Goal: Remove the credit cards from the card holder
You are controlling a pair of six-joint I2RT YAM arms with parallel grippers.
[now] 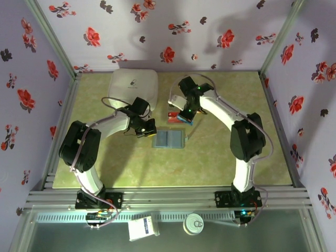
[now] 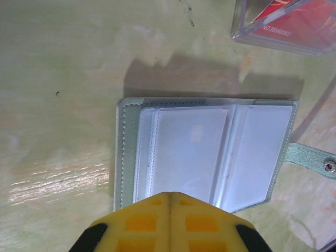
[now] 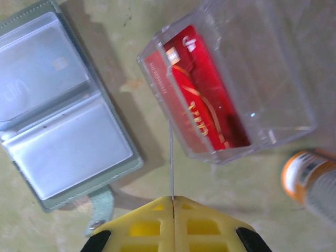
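Holder (image 1: pixel 169 139) lies open, flat on the desk (image 1: pixel 220 157) between the arms. Left jaws clenched, nothing in them, tips over the holder's near edge. Right jaws clenched; a thin edge-on sliver pokes from the tips, can't tell what. Red cards (image 3: pixel 202 105) sit in a clear box (image 3: pixel 273 68) just beside the holder.

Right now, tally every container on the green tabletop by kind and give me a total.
card holder: 1
clear plastic case: 1
white rounded box: 1
orange-capped bottle: 1
Total: 4
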